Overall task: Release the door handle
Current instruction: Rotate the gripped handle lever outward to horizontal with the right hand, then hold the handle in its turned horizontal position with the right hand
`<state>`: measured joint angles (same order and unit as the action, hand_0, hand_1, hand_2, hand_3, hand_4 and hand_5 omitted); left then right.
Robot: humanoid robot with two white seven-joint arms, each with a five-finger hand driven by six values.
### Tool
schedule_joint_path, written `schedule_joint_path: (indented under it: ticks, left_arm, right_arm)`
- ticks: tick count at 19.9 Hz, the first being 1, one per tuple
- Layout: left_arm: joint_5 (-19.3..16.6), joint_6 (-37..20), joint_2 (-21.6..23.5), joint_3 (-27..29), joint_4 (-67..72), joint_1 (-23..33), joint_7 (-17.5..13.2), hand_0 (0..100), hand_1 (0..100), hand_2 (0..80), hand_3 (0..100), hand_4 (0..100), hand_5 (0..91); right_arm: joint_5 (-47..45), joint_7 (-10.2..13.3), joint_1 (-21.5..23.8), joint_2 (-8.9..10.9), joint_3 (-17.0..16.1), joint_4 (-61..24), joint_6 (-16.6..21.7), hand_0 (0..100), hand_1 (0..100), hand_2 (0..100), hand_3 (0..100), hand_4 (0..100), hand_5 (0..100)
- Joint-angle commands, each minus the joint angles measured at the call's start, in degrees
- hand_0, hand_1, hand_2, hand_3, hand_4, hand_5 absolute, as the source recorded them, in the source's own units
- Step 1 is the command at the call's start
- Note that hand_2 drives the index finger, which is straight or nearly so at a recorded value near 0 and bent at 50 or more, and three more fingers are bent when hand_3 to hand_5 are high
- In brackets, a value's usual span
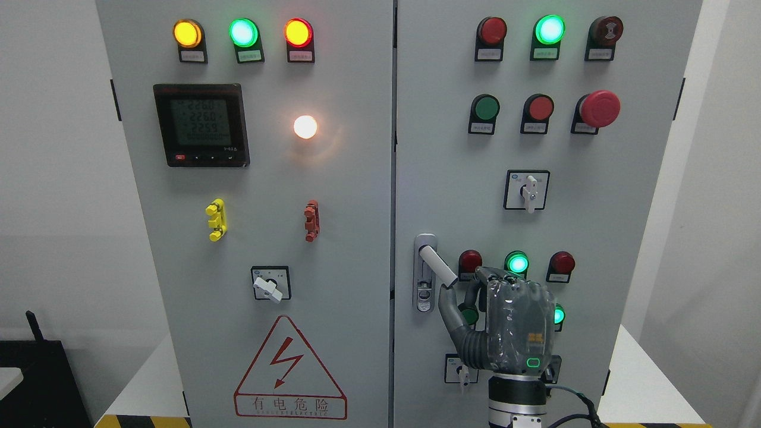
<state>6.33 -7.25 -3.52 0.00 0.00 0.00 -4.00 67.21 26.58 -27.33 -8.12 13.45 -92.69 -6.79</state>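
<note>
Low on the right cabinet door [535,196], your right hand [511,324] sits just beside the door handle [437,266].

You see the white lever swung out and angled down to the right, its tip touching or almost touching your thumb [447,306]; the fingers look loosely curled and grip nothing. Pull back carelessly and, in my judgement, the thumb could catch the lever tip, or the knuckles could brush the green lamp [517,263] close above them.
</note>
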Motion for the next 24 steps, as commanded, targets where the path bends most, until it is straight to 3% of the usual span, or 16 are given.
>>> schedule_joint_path:
  ticks: [1, 9, 24]
  left_arm:
    - [0.0, 0.0, 0.0, -0.6, -0.4, -1.8, 0.0, 12, 39, 0.0, 0, 0, 0.0]
    - [0.0, 0.0, 0.0, -0.6, -0.4, -1.8, 0.1, 12, 39, 0.0, 0, 0, 0.0]
    - [0.0, 0.0, 0.0, -0.6, -0.4, -1.8, 0.0, 12, 39, 0.0, 0, 0, 0.0]
  right_arm:
    - [-0.1, 0.1, 0.0, 0.12, -0.4, -0.1, 0.0, 43, 74, 83, 100, 100, 99]
    - [-0.1, 0.1, 0.0, 0.04, -0.4, -0.4, 0.2, 50, 71, 83, 100, 100, 99]
    - [-0.2, -0.1, -0.6, 0.04, -0.5, -0.3, 0.5, 50, 68, 84, 100, 100, 100]
